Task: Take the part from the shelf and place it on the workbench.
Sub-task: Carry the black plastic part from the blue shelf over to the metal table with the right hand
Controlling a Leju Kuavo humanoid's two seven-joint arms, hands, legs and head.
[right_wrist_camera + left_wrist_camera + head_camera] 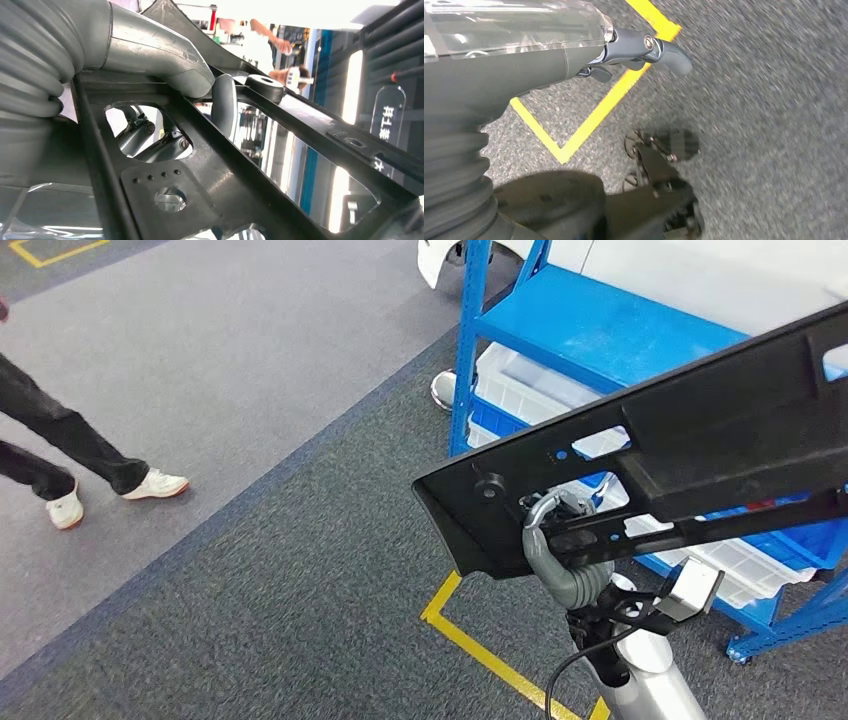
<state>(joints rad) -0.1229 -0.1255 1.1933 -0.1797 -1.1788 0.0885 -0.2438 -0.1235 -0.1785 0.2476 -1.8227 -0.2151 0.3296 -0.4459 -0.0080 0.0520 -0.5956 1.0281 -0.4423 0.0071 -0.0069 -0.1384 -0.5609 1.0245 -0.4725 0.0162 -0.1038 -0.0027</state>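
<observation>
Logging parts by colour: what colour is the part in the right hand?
Black part, clearest in the head view.

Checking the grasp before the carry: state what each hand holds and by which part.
The right hand grips the long black part by a thin bar of its frame near one end. The left hand hangs over the carpet, holding nothing.

Factory floor: blue metal shelving [600, 330] with bins, yellow floor tape [480, 645] on grey carpet.
</observation>
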